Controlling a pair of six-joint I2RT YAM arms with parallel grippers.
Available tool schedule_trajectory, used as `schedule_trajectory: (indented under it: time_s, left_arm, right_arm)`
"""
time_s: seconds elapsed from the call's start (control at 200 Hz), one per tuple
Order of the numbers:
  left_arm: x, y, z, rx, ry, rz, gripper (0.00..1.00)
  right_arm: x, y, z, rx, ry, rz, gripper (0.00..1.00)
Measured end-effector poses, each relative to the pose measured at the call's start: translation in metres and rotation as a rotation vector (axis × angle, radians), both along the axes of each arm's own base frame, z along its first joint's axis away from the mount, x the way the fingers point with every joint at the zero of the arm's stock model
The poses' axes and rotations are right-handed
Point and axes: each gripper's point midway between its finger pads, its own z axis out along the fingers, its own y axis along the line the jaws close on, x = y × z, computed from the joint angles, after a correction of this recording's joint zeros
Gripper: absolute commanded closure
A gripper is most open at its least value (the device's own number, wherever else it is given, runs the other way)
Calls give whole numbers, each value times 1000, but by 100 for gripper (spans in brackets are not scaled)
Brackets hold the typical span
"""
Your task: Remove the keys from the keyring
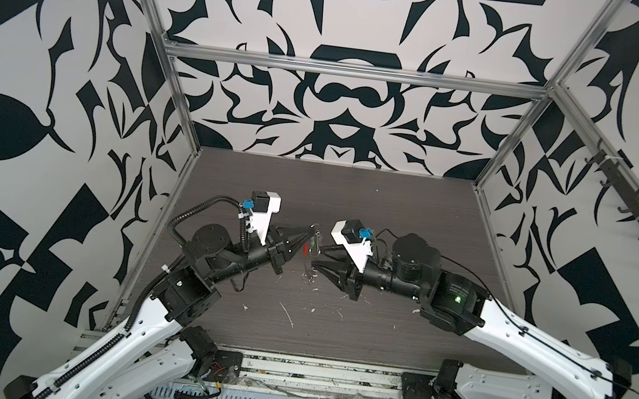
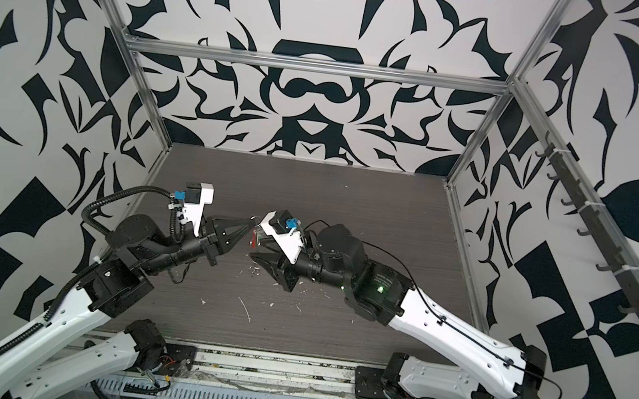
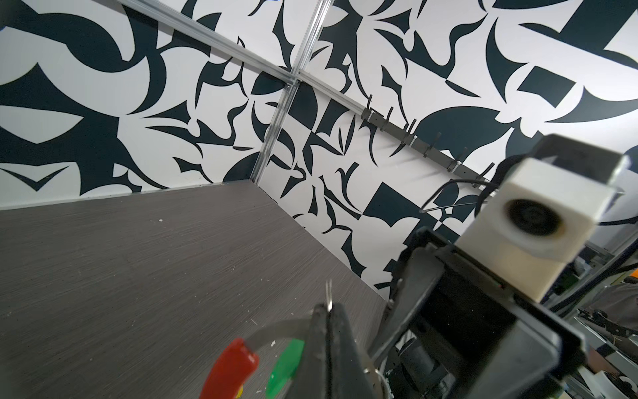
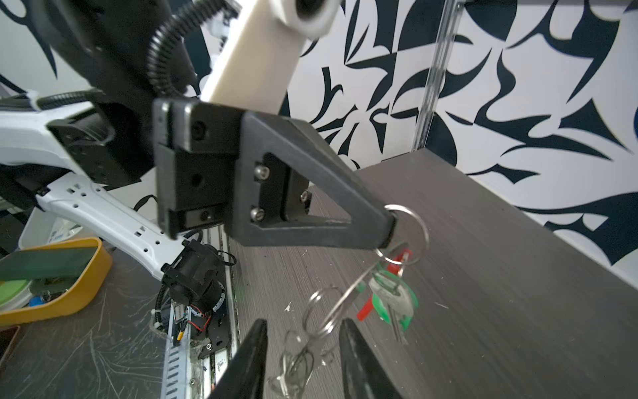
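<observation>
holds keyring [image 4: 426, 235] clear of worktop [image 4: 500, 276] in clenched left hand [image 4: 388, 228], pinching its top loop to let green key [image 4: 397, 298] dangle just below that hand. brackets lower dangling ring [image 4: 306, 312] with released right hand [image 4: 303, 328], jaws apart, gripping nothing, likely ready to pull. cannot make out yellow key.

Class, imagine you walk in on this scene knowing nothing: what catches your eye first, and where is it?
The bold black-and-white patterned walls surround the grey table. Above mid-table the two arms meet. The left tool is shut on the keyring, a green-headed key dangles below it, and the right tool is open close by.
</observation>
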Motion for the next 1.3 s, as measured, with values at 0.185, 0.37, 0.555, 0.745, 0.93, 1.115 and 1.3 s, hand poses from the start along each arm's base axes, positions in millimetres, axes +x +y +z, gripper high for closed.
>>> schedule_trajectory:
  time_s: [0.185, 0.37, 0.555, 0.745, 0.93, 1.115, 1.3]
  left_arm:
    - [-4, 4, 8, -64, -67, 0, 100]
    - [-9, 4, 21, -102, -108, -22, 100]
    - [-15, 3, 28, -125, -124, -52, 100]
    - [-22, 3, 37, -160, -148, -82, 100]
    - [-23, 0, 41, -178, -154, -107, 100]
    - [-25, -2, 43, -189, -161, -125, 100]
    - [-25, -4, 43, -193, -158, -139, 100]
  right_arm:
    - [-6, -25, 18, 61, -49, -38, 60]
    - [10, -40, 27, 106, -49, -122, 58]
    - [50, -50, 43, 240, 75, -113, 58]
    - [49, -26, 50, 293, 202, 50, 57]
    - [36, -18, 62, 345, 257, 158, 57]
    - [26, -14, 78, 380, 267, 219, 62]
    - [21, -5, 78, 373, 290, 250, 70]
